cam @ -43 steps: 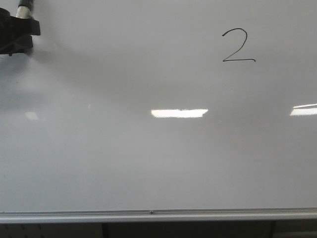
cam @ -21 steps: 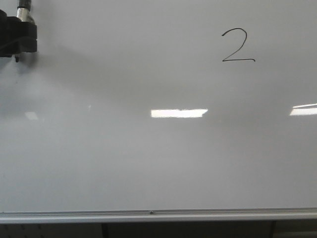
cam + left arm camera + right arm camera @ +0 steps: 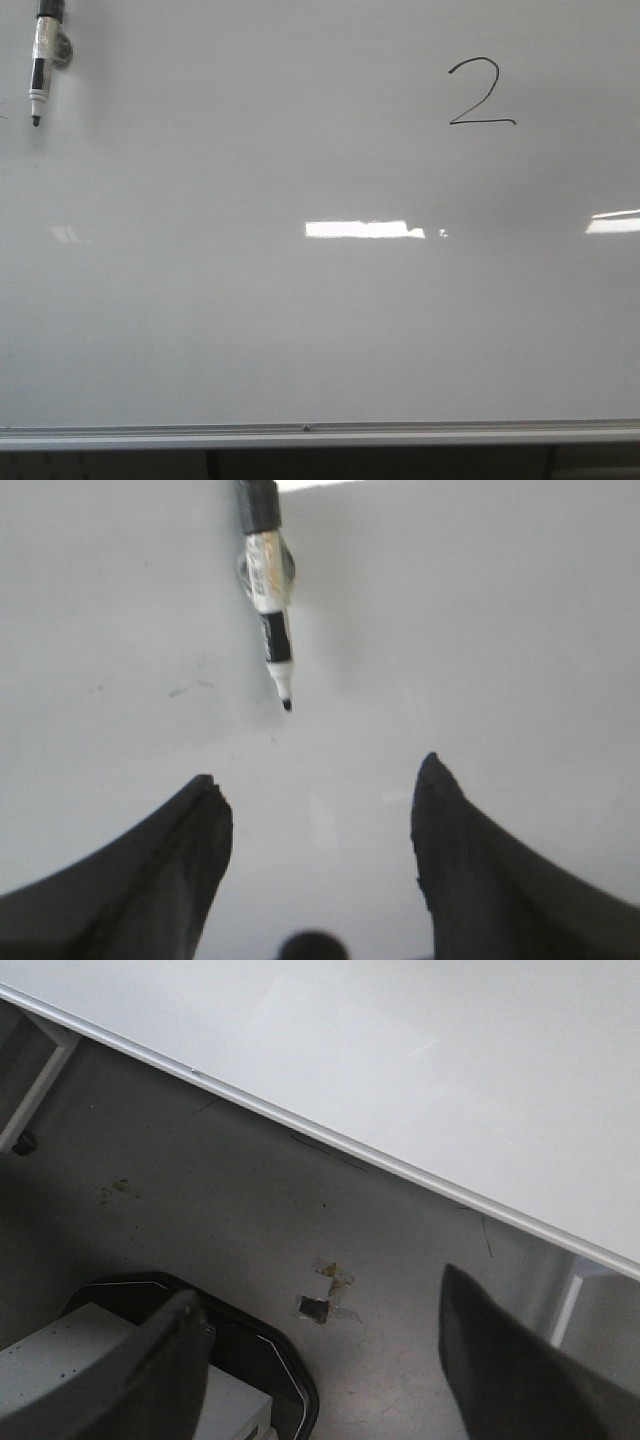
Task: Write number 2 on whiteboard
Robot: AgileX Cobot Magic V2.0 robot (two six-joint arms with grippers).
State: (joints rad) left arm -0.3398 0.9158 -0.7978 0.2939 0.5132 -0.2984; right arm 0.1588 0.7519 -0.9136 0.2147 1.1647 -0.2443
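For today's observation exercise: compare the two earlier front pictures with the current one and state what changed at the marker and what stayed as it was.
The left gripper, which covered the marker at the whiteboard's upper left, has let go and backed out of the front view; its jaws now stand open, short of the marker. The marker stays on the board, tip down. The number 2 and the bottom rail are unchanged.

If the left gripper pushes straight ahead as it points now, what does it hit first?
Likely the black-and-white marker pen stuck on the glossy white whiteboard; the open left gripper points just below its tip, so possibly bare board. Depth is unclear.
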